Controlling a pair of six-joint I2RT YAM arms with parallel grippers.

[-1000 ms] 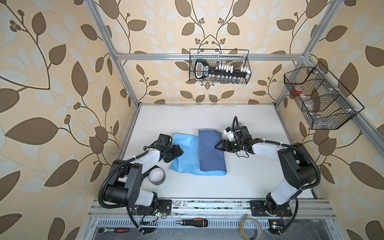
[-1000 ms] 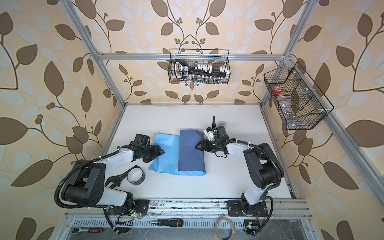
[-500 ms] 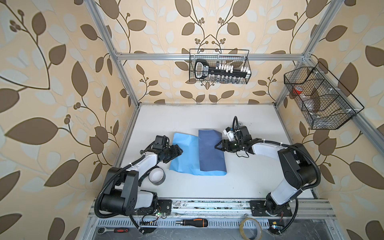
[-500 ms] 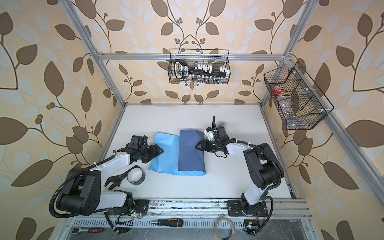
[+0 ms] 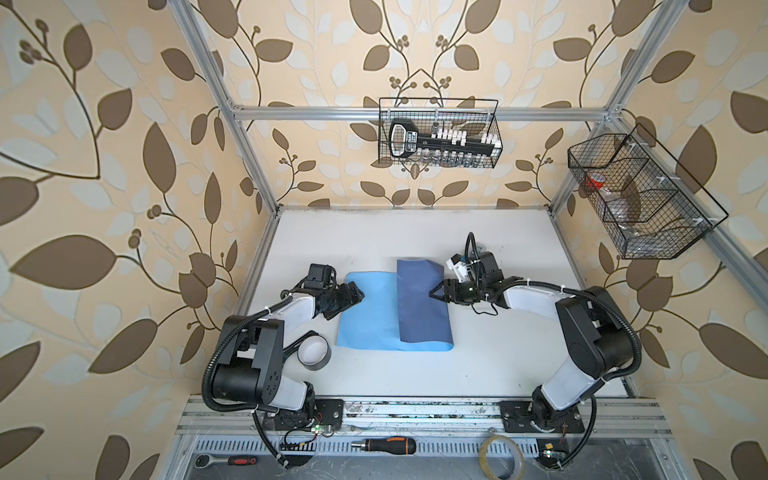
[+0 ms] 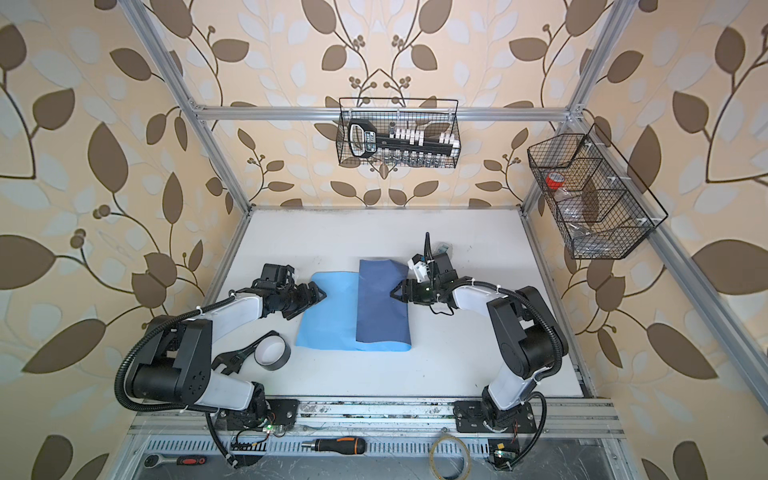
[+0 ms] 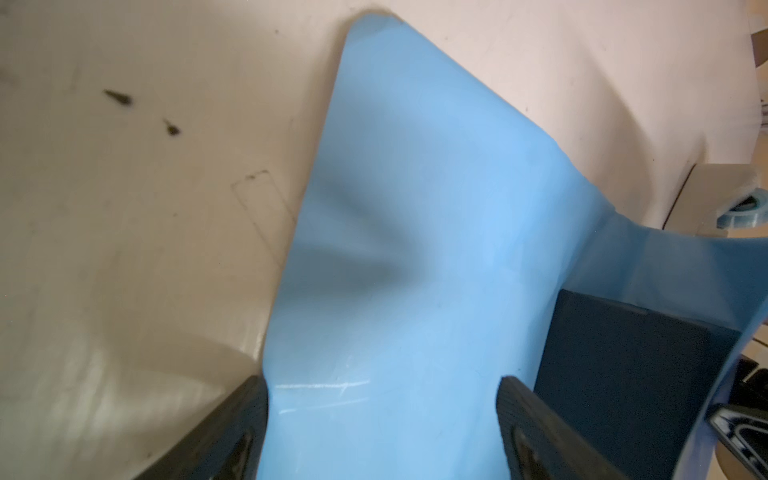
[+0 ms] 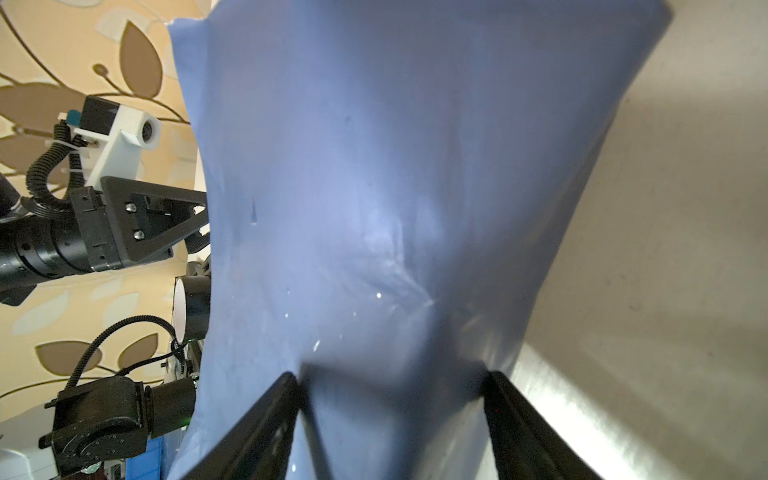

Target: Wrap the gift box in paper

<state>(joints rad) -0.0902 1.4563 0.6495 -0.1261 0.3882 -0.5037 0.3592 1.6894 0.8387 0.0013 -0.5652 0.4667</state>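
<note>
The paper (image 5: 370, 311) lies mid-table in both top views, light blue face up on the left. A dusky blue flap (image 5: 419, 307) is folded over on its right. The gift box (image 7: 623, 374) shows only in the left wrist view, as a dark navy side under that flap. My left gripper (image 5: 357, 296) (image 7: 382, 415) is open at the paper's left edge, with the light blue sheet between its fingers. My right gripper (image 5: 434, 293) (image 8: 390, 386) is at the flap's right edge. Its fingers press the dusky paper (image 8: 395, 208) in from both sides over the hidden box.
A grey tape roll (image 5: 314, 353) and a black wrench (image 6: 232, 361) lie at the front left beside the left arm. A small tape dispenser (image 7: 744, 208) stands behind the paper near the right gripper. Wire baskets (image 5: 438, 133) (image 5: 640, 199) hang on the back and right walls.
The left gripper's jaws have opened wider at the paper's left edge, and its arm has shifted slightly. The right arm has not moved, but the paper's light blue left part has shifted and lies flatter.
</note>
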